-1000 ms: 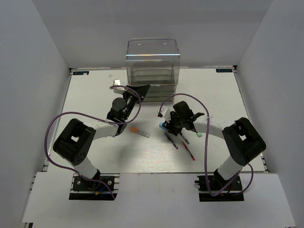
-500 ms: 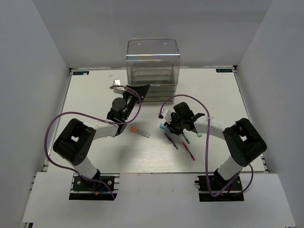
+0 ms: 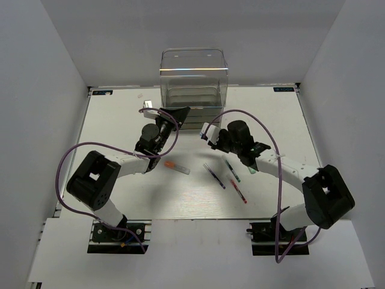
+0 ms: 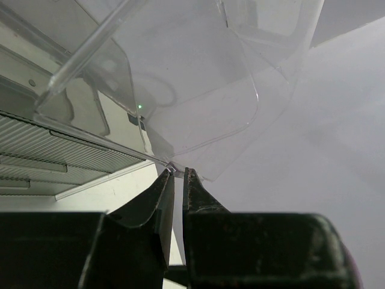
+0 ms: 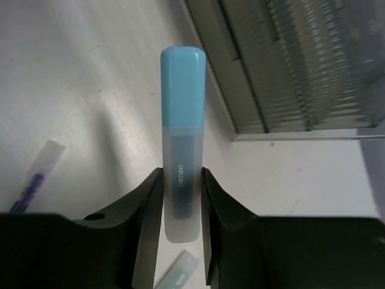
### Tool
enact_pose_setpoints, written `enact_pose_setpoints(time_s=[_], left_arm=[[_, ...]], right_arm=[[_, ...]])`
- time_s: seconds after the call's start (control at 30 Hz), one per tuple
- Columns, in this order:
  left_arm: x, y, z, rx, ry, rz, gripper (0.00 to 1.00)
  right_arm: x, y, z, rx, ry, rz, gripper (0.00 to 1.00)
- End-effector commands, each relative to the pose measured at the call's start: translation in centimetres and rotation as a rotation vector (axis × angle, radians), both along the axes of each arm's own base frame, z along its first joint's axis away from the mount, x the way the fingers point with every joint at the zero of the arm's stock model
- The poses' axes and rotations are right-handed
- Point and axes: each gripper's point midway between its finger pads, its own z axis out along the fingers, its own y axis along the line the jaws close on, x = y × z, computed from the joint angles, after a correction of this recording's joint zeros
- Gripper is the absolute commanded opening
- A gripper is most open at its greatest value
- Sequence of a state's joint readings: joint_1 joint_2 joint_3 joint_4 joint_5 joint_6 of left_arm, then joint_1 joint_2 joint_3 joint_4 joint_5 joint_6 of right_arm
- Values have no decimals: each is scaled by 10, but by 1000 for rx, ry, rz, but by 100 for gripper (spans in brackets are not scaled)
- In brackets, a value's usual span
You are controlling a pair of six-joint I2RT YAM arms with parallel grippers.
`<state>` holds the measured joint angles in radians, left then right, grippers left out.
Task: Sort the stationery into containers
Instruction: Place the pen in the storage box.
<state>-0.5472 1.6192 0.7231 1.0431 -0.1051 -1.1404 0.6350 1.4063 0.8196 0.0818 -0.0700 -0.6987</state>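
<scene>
My right arm reaches forward and left across the table. The right gripper [image 5: 182, 174] is clamped on the light-blue-capped translucent marker [image 5: 182, 90], near the tall clear plastic organiser [image 3: 194, 84]. My left arm stretches to its drawers, the left gripper [image 4: 178, 176] pinching the organiser's clear plastic lid [image 4: 198, 114] by its edge.

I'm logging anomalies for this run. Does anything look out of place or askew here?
Nothing damaged or spilled. The purple pen, green pen, red pen and orange-capped marker lie scattered at different angles on the table, simply unsorted.
</scene>
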Motion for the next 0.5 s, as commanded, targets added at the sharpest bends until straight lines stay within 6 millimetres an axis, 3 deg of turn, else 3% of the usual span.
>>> enact_pose_setpoints(time_s=[0.0,0.07,0.1,0.2,0.47], left_arm=[[-10,6,52,-48,-124,7,0],[-10,6,52,-48,-124,7,0],[-10,6,52,-48,-124,7,0],[-9,6,56,-53,-132,7,0],[-10,6,56,-61,-128,4,0]], right_arm=[[36,8,45,20,-226,-15,0],[49,8,59,16,-300,-41,0],[54,8,55,5,-302,-49,0],[70,12,80,28,-412,-66,0],[85,21,100,21,-568,-41,0]])
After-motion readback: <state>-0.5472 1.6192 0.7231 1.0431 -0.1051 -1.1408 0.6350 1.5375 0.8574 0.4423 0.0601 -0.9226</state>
